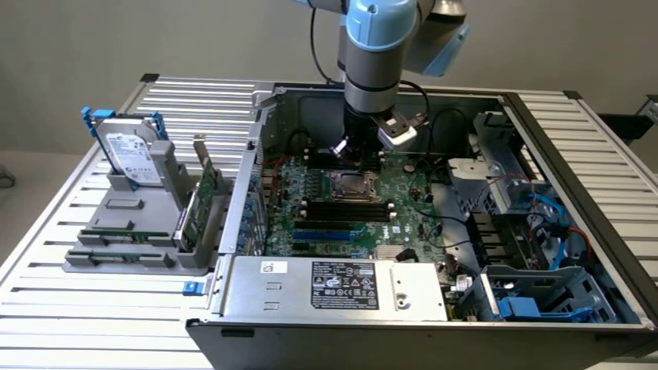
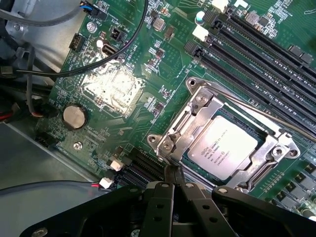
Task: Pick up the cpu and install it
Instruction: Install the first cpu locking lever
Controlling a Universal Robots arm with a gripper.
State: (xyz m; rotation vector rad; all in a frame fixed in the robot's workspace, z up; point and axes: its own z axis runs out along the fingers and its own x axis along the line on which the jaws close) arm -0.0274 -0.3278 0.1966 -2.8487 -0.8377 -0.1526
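Note:
The cpu point(image 2: 223, 147) is a small square chip with a dull silver top and printed text. It lies flat in the motherboard socket, framed by the metal retention plate point(image 2: 197, 111). In the exterior view the cpu point(image 1: 352, 185) sits mid-board inside the open computer case point(image 1: 575, 162). My gripper point(image 2: 173, 174) hovers just off one corner of the socket frame, apart from the chip, its two black fingers point(image 2: 161, 197) pressed together with nothing between them. From outside, the gripper point(image 1: 360, 158) hangs straight down over the board just behind the socket.
Black memory slots point(image 2: 256, 44) run beside the socket. A coin battery point(image 2: 74, 116) and black cables point(image 2: 74, 69) lie nearby. On the exterior view's left, a grey holder carries an upright hard drive point(image 1: 135, 154) and green circuit cards point(image 1: 206, 200). The power supply point(image 1: 340, 287) fills the case front.

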